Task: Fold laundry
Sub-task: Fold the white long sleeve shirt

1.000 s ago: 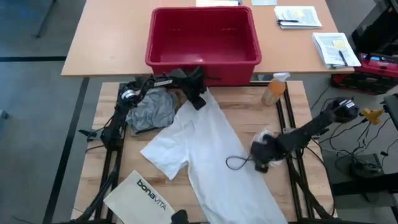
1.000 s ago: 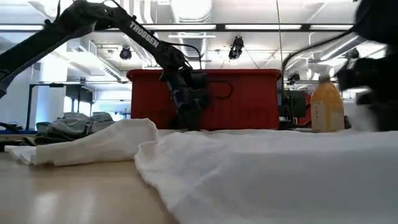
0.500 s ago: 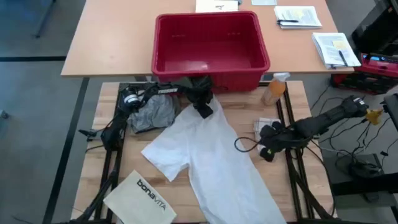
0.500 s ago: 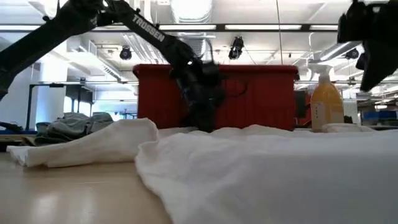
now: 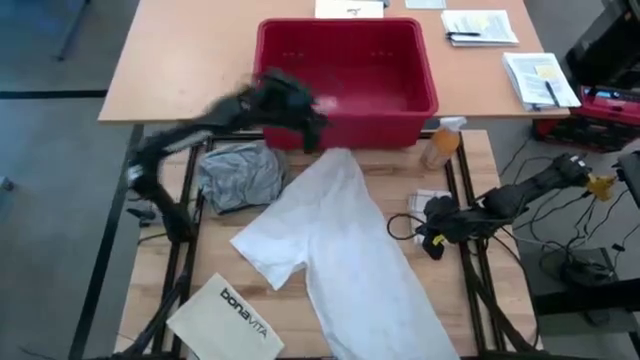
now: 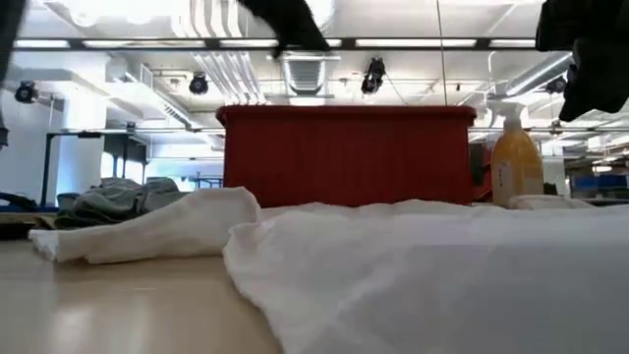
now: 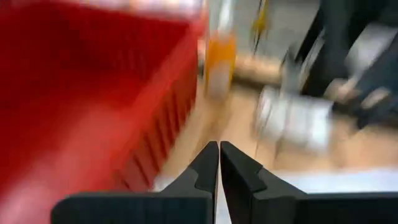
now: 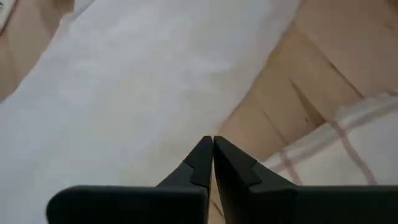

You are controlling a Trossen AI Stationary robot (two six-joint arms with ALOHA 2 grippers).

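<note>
One wooden table carries two garments; one large white shirt sprawls across its middle down to the near edge, with bare wood open on both sides; one red bin sits just beyond the table's far edge; one crumpled grey T-shirt lies left of the shirt's top, near it; one white bonavita bag rests at the near left corner, apart from the shirt; one orange spray bottle stands at the far right; the left gripper, fingers pressed together on nothing, hangs by the bin's front wall above the shirt's top; the right gripper, also closed and empty, hovers just off the shirt's right edge
</note>
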